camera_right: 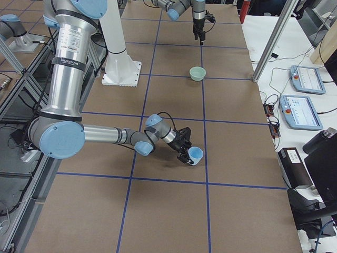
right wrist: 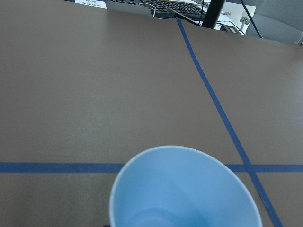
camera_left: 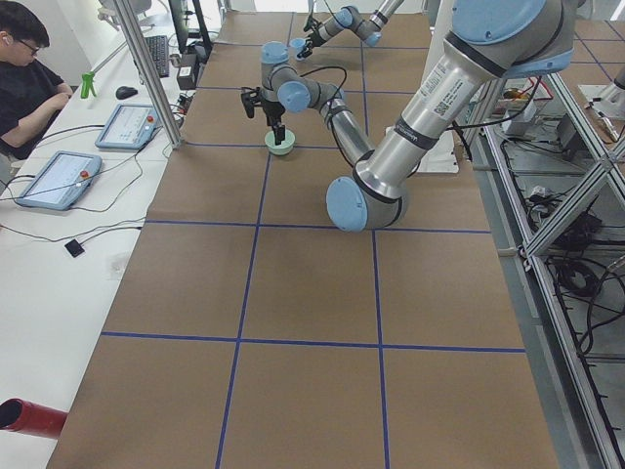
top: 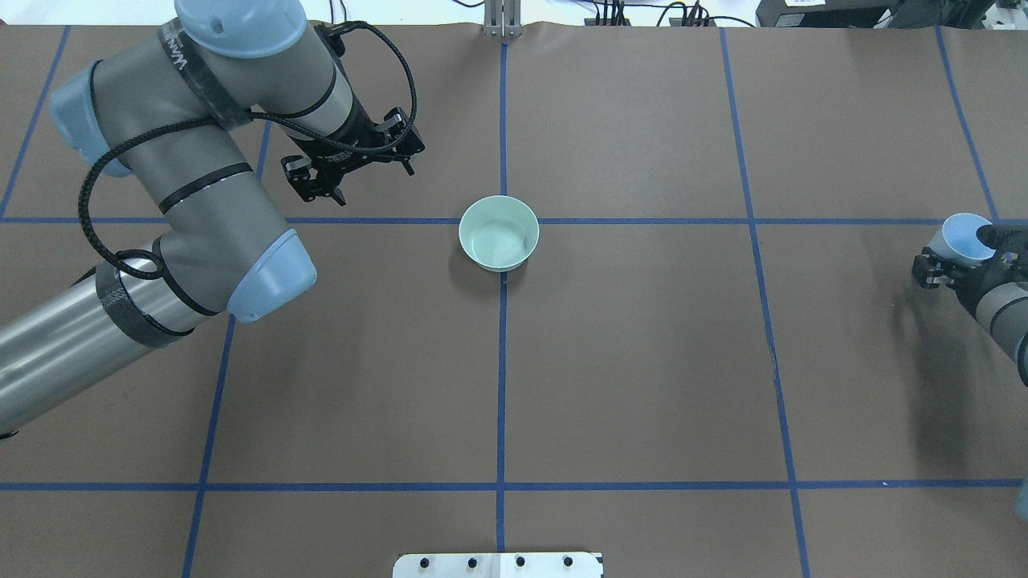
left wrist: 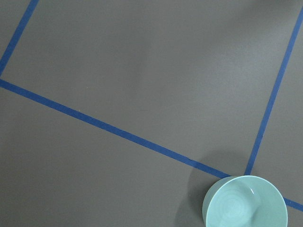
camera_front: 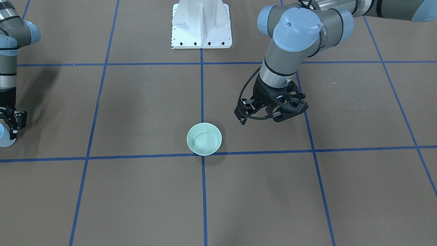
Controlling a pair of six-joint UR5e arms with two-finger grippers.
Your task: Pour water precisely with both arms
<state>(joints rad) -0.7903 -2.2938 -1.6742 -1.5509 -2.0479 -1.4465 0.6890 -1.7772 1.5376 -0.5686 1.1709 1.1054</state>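
A mint-green bowl [top: 499, 233] stands upright at the table's middle, on a blue tape crossing; it also shows in the front view [camera_front: 204, 139]. My left gripper [top: 353, 160] hangs above the table beside the bowl, apart from it, empty, and its fingers are open [camera_front: 280, 117]. My right gripper [top: 962, 255] is at the far right edge, closing on a pale blue cup [top: 968, 238], low and tilted [camera_right: 196, 155]. No water shows in the cup.
The white bolted pedestal [camera_front: 201, 24] stands at the robot's side of the table. Blue tape lines [top: 502, 361] grid the brown surface. An operator [camera_left: 24, 78], tablets [camera_left: 59, 181] and an aluminium post [camera_left: 156, 68] line the far long side.
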